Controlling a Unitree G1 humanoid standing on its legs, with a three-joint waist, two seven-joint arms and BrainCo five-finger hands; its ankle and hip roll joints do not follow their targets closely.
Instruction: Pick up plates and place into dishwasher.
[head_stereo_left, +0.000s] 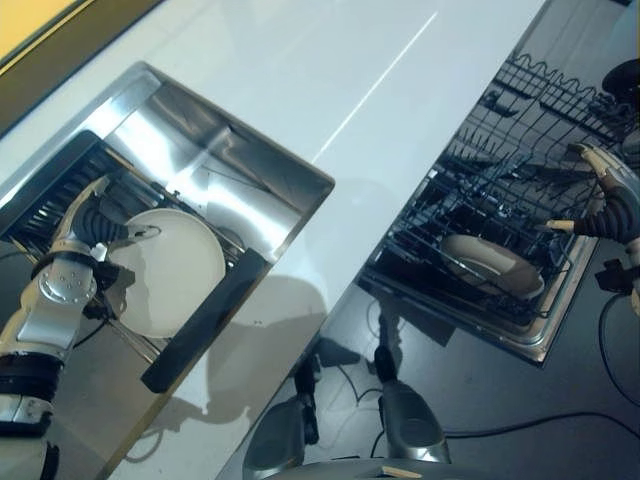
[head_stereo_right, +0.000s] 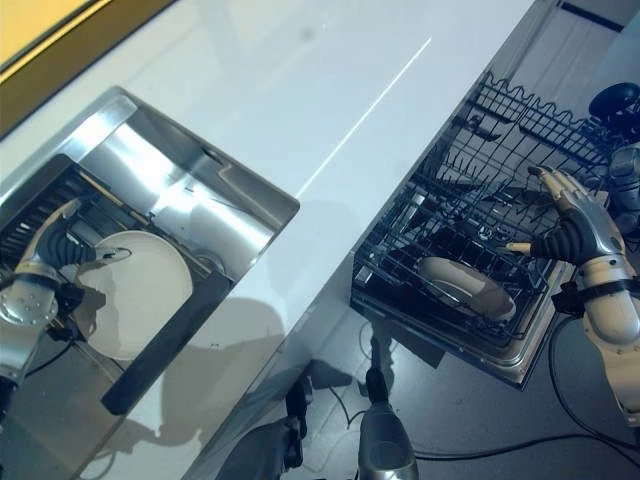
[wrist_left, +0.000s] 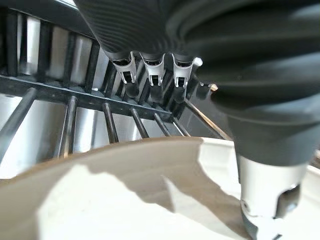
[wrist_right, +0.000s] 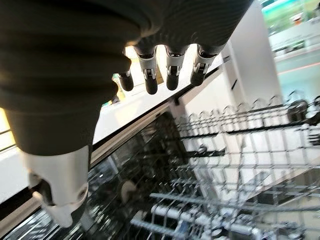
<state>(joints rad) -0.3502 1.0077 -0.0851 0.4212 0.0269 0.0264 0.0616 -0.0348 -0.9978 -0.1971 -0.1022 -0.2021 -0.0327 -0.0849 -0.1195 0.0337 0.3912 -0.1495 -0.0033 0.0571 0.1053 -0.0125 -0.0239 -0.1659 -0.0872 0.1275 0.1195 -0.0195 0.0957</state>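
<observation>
1. my left robot hand (head_stereo_left: 82, 232) is down in the sink (head_stereo_left: 270, 160), at the far-left edge of the white plate (head_stereo_left: 165, 270). from the head views its fingers reach over the dark slatted rack (head_stereo_left: 45, 205) at the sink's far-left end, with the thumb lying on the plate's rim.
2. the left wrist view adds what the head views lack: the fingers (wrist_left: 153, 75) run fairly straight over the rack bars and are not curled round the plate's rim (wrist_left: 125, 150), which passes beneath them. i read this hand as spread, holding nothing.
3. my right robot hand (head_stereo_right: 575, 225) hangs above the lower dishwasher rack (head_stereo_right: 450, 240), fingers relaxed and apart, nothing between them. its wrist view shows the straight fingers (wrist_right: 170, 67) over the wire tines (wrist_right: 225, 200), apart from them.
4. the plate in the sink is round, plain white, lying nearly flat on bars, with a black bar (head_stereo_left: 205, 320) across the sink just beside its near-right edge.
5. a second dish, pale with a darker rim (head_stereo_right: 465, 285), already sits tilted in the near part of the dishwasher rack, well apart from the right hand.
6. the white tabletop (head_stereo_left: 330, 70) runs between sink and dishwasher.
7. i can read no labels or writing anywhere.
</observation>
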